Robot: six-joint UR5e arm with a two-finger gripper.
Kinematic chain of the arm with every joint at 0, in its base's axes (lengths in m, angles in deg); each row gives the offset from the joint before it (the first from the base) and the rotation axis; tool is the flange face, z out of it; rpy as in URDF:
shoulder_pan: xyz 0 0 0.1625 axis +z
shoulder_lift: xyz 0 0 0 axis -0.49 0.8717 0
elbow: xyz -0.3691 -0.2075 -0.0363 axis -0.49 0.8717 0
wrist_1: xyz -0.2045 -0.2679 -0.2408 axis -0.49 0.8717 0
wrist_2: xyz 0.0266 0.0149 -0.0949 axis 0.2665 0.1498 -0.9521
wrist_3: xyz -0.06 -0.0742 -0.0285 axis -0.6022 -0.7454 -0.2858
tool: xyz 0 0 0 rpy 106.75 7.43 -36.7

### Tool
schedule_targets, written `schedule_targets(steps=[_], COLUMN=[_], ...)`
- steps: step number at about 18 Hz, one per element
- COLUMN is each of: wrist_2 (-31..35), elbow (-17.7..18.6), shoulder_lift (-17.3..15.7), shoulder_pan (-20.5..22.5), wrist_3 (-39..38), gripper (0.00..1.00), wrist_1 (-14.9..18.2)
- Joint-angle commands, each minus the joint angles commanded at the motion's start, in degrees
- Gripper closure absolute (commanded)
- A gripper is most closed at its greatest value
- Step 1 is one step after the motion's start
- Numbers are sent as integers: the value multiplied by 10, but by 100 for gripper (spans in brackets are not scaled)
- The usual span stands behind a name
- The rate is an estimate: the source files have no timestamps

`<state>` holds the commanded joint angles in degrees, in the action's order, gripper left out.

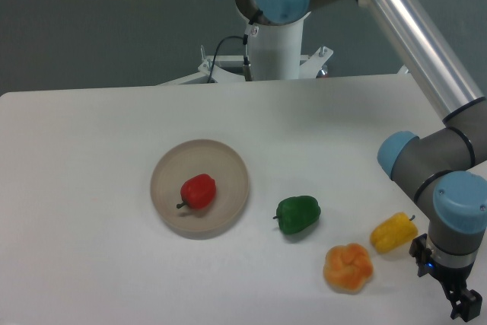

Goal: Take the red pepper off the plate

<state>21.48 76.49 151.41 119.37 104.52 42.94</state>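
Note:
The red pepper (198,191) is small and glossy with a short dark stem pointing to the lower left. It lies on the round beige plate (228,165), slightly left of the plate's centre. My gripper (458,301) hangs at the bottom right corner of the camera view, far to the right of the plate, beyond the other peppers. Its black fingers are both in view inside the frame, and the jaws stand apart. Nothing shows between them.
A green pepper (297,214) lies right of the plate. An orange pepper (348,267) and a yellow pepper (393,233) lie further right, close to the gripper. The arm's base (274,51) stands at the table's back edge.

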Motion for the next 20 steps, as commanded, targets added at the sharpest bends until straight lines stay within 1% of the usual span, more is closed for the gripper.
schedule_targets(steps=[3, 7, 9, 10, 11, 12, 14, 15, 16, 18, 19, 20], wrist_2=[-1, -14, -14, -13, -12, -16, -24, -30, -32, -48, -54, -54], elbow=[1, 11, 24, 32, 47, 73, 95, 119, 150, 189, 220, 243], shoulder_lift=[0, -6, -18, -26, -37, -56, -79, -97, -123, -156, -184, -204], shoulder_pan=[-8, -12, -25, -29, -30, -37, -43, -51, -57, -59, -64, -68], wrist_3=[0, 0, -8, -24, -45, -70, -105, -147, -187, -213, -220, -222], gripper=[0, 0, 0, 0, 0, 0, 0, 0, 0, 0, 0, 0], wrist_1=[0, 1, 1, 2, 2, 2, 6, 10, 16, 18, 18, 18])
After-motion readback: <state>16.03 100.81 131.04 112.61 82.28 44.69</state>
